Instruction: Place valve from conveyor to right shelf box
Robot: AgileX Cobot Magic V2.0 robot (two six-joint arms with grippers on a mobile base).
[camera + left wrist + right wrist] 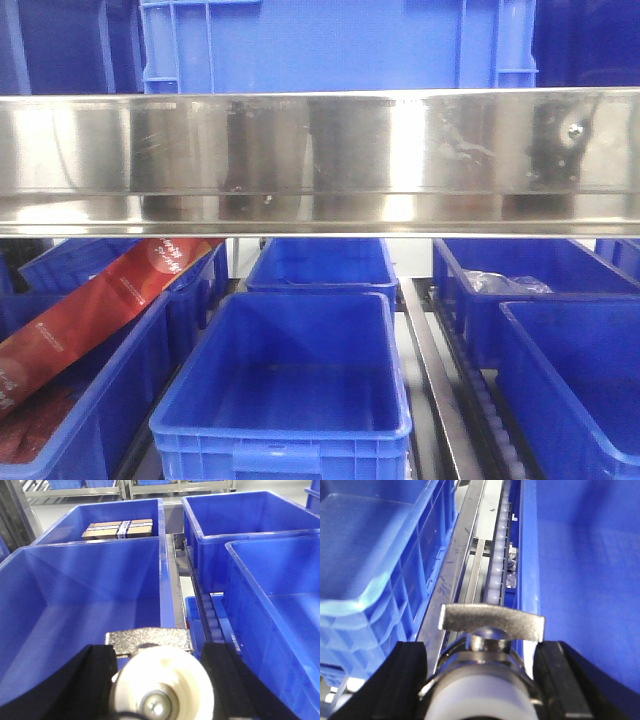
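valve (487, 645), metal with a t-shaped handle and white body, hangs by the shelf; the deep blue plastic shelf box (585, 580) lies just to its right, the steel roller rail (496, 555) beneath; the right gripper (482, 680) grips it, jaws closed; the left gripper (160, 680) clamps a cream-faced valve (162, 695) above another blue box (75, 610); the carry looks nearly done; next: shift right over the box, lower, release

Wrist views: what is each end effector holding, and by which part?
The left end effector clamps a valve by the sides of its white round body. The right end effector clamps a second valve likewise, metal handle free.
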